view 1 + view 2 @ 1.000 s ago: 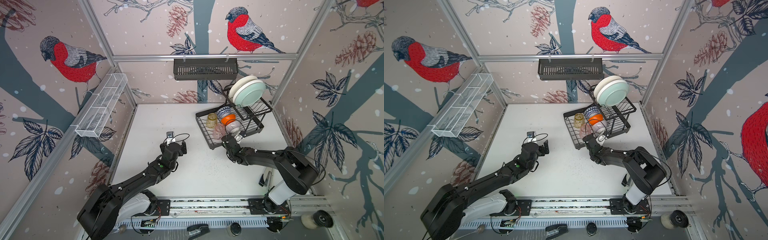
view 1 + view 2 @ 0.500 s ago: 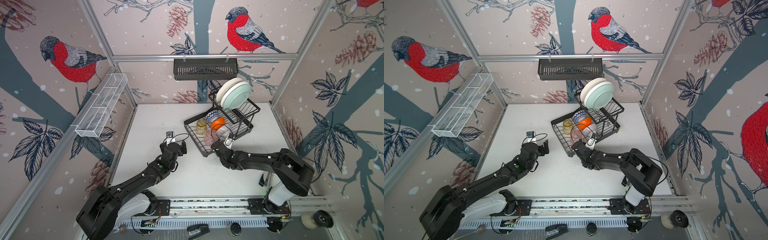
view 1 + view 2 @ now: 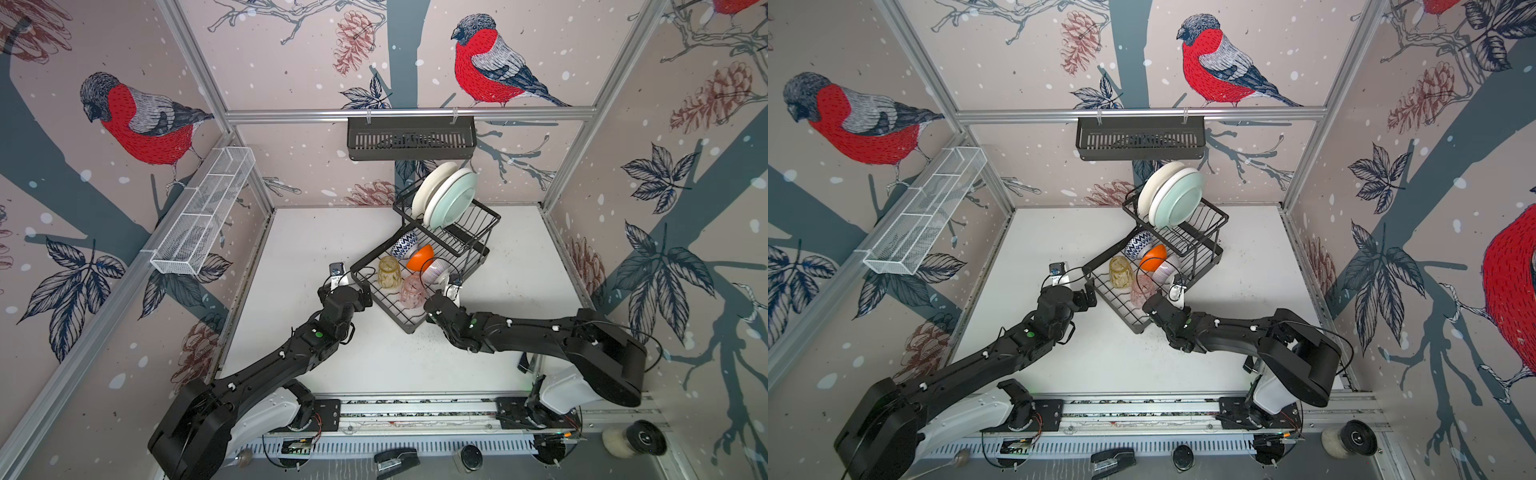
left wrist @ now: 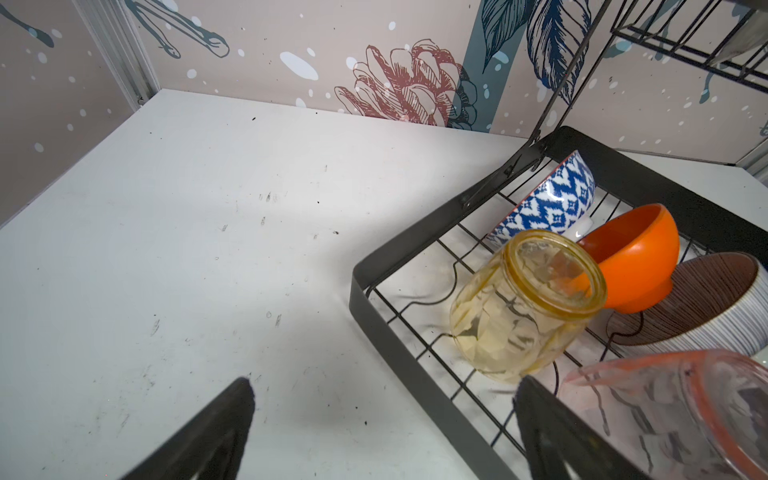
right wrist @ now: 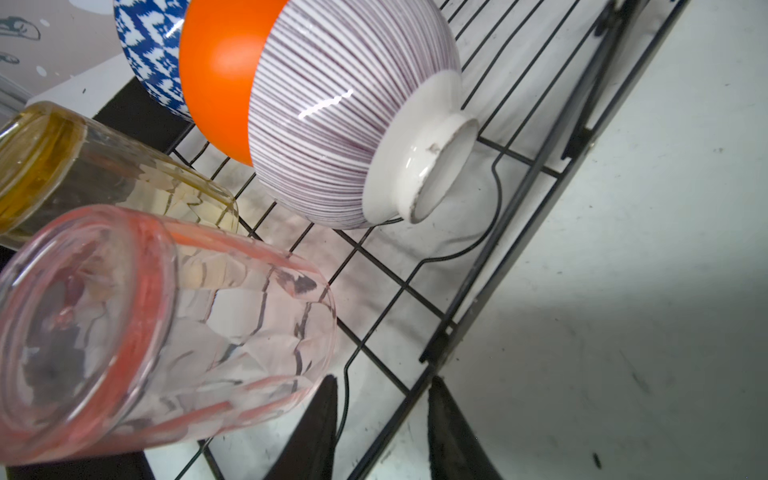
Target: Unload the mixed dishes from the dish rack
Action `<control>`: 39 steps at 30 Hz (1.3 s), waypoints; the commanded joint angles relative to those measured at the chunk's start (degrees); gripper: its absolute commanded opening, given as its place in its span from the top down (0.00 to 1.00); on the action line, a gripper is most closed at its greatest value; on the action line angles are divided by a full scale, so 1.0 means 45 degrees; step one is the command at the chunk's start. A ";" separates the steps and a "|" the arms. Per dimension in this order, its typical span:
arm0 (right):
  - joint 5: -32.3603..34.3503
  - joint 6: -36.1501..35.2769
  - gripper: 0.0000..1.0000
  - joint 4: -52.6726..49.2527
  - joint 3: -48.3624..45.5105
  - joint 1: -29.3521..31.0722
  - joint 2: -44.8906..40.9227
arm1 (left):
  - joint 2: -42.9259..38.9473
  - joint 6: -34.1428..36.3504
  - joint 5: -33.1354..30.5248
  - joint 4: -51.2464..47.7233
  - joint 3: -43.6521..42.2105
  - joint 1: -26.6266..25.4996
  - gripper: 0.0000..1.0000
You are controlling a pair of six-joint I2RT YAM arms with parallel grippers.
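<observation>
The black wire dish rack (image 3: pixel 376 254) stands askew on the white table. Its raised basket holds a cream plate (image 3: pixel 430 187) and a mint plate (image 3: pixel 453 199) on edge. Its lower tray holds a blue-patterned bowl (image 4: pixel 548 199), an orange bowl (image 4: pixel 636 257), a ribbed bowl (image 5: pixel 340 124), an amber tumbler (image 4: pixel 519 307) and a pink tumbler (image 5: pixel 158 324), both standing. My right gripper (image 5: pixel 382 378) is shut on the tray's near rim (image 5: pixel 478 307), one finger inside and one outside. My left gripper (image 4: pixel 384 384) hangs open, in the air beside the tray's left corner.
A black slotted shelf basket (image 3: pixel 411 139) hangs on the back rail above the rack. A long white mesh tray (image 3: pixel 203 216) is fixed along the left wall. Bare table (image 4: pixel 187 249) lies to the left of the rack and in front of both arms.
The rack has slid left across the table and turned, together with my right gripper on its rim. My left arm has stayed where it was, and the rack's corner now lies near its fingers.
</observation>
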 commanded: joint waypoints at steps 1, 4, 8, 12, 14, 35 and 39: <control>-0.2701 -0.1883 0.92 -0.5195 -0.0543 -0.0126 -0.0296 | -0.0158 -0.0119 -0.0097 0.0071 -0.0037 -0.0016 0.02; -0.2825 -0.1923 0.90 -0.5290 -0.0964 -0.0687 -0.0858 | -0.0211 -0.0126 -0.0039 0.0085 -0.0058 -0.0026 0.02; -0.3327 -0.2020 0.83 -0.5175 -0.1522 -0.1706 -0.1700 | -0.0139 -0.0139 -0.0038 0.0091 -0.0039 -0.0016 0.02; -0.3654 -0.2210 0.76 -0.4977 -0.1817 -0.2490 -0.2544 | -0.0056 -0.0170 0.0026 0.0125 -0.0042 -0.0020 0.03; -0.3937 -0.2294 0.70 -0.4780 -0.1921 -0.2767 -0.2896 | -0.0036 -0.0176 0.0025 0.0130 -0.0053 -0.0016 0.03; -0.3454 -0.1375 0.55 -0.4589 -0.0811 -0.4437 -0.2031 | 0.0277 -0.0227 0.0169 0.0273 -0.0044 -0.0016 0.03; -0.3223 -0.1247 0.62 -0.4330 -0.0601 -0.4423 -0.1767 | 0.0238 -0.0231 0.0155 0.0267 -0.0056 -0.0016 0.02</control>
